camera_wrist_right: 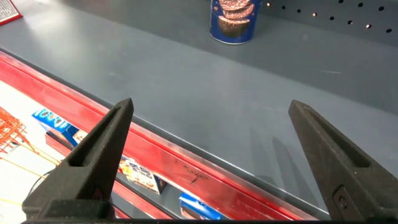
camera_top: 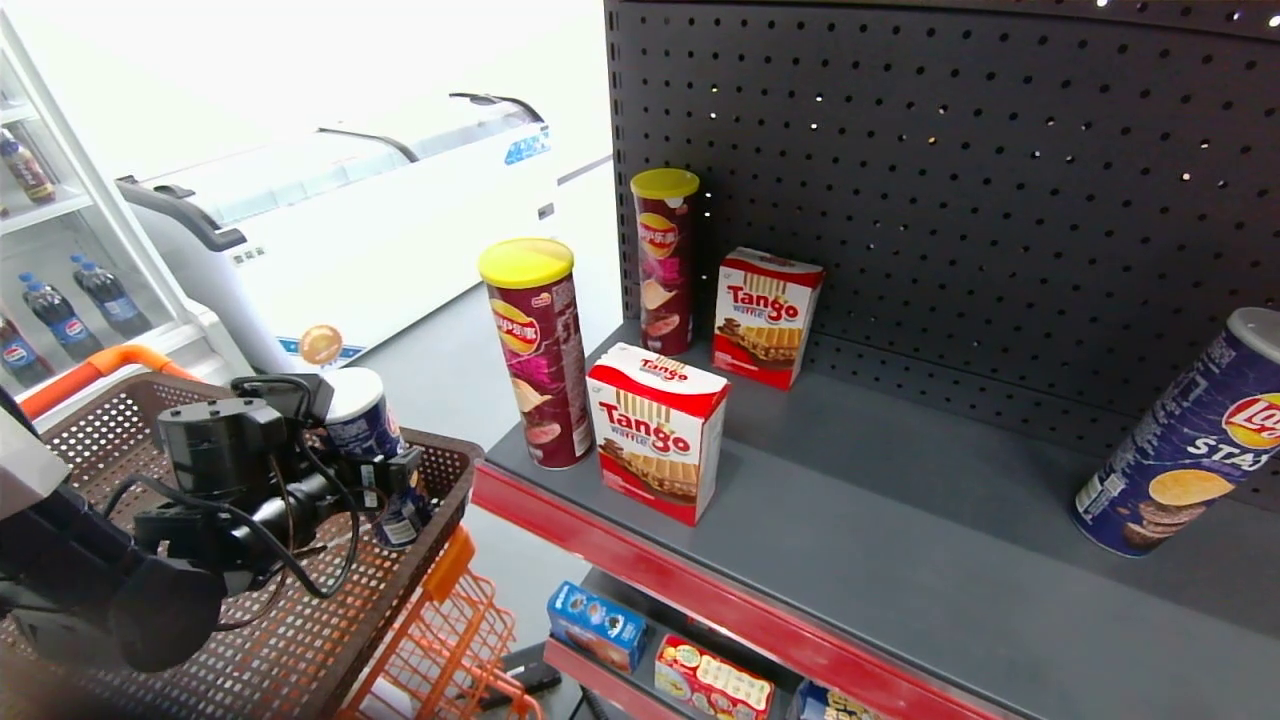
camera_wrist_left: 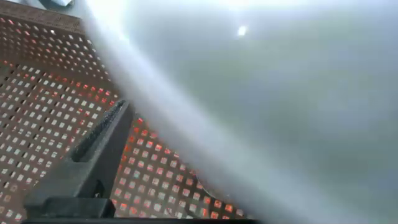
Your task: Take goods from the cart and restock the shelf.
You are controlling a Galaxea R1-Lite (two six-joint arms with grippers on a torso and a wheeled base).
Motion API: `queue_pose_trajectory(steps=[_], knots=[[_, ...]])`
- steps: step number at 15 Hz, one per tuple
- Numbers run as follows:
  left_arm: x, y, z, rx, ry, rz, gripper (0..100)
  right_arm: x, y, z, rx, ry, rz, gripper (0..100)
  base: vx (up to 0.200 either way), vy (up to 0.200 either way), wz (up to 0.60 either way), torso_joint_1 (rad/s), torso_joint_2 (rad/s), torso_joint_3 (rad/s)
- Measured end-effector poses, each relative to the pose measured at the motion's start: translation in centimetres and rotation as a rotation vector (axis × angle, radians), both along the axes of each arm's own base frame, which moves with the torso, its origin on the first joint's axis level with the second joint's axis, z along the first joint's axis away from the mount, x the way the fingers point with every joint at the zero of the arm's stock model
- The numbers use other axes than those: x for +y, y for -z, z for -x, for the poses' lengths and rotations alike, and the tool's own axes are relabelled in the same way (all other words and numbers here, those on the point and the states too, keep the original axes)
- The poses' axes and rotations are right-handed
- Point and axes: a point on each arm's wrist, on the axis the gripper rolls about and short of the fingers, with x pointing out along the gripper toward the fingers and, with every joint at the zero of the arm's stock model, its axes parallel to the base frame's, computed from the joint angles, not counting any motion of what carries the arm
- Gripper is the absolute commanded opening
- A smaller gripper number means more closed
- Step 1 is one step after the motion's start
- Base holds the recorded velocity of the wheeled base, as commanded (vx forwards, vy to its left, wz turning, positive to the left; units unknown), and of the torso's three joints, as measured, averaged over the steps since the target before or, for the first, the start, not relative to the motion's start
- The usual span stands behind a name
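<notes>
While the can (camera_top: 358, 425) stands upright inside the cart (camera_top: 445, 470), the left claw (camera_top: 388, 480) is open round its lower body. Judged step: pick-up from the cart. The next move calls for a grip on the can, a lift clear of the cart wall, then a swing across to the shelf (camera_top: 900, 540). The left arm lies low and level over the cart. The right claw (camera_wrist_right: 211, 109) hangs above the shelf's front edge, jaws wide apart, holding nothing.
</notes>
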Motion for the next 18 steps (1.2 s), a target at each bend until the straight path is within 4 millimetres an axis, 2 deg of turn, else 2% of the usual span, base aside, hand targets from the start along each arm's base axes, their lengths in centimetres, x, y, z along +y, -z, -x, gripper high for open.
queue_pose_trajectory(steps=[4,5,14,18], knots=[[0.0,0.2,-1.0,-0.009,0.001,0.0,100,0.0,0.0,0.0,0.0,-0.001,0.0,100,0.0,0.0,0.0,0.0,0.0,0.0],[0.0,0.2,-1.3,-0.016,0.002,0.001,0,0.0,0.0,0.0,0.0,-0.001,0.0,100,0.0,0.0,0.0,0.0,0.0,0.0],[-0.4,0.2,-1.9,-0.021,0.009,0.0,0,0.0,0.0,0.0,0.0,-0.001,0.0,100,0.0,0.0,0.0,0.0,0.0,0.0],[-0.6,-1.6,-0.8,-0.056,0.009,-0.002,0,0.0,0.0,0.0,0.0,0.0,0.0,100,0.0,0.0,0.0,0.0,0.0,0.0]])
